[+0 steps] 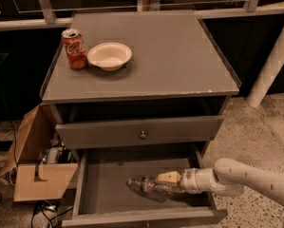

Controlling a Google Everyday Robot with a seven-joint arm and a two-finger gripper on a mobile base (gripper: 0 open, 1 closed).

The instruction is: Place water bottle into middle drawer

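the water bottle [144, 185] lies on its side inside the open middle drawer [103, 179], right of centre, its end clasped by the gripper [167, 179]; bare floor stretches leftward.

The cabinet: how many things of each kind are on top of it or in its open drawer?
Soda cans: 1, red soda can on the cabinet top.
Bowls: 1, white bowl beside it.
Bottles: 1, water bottle in the middle drawer, held by the gripper.
Total: 3.
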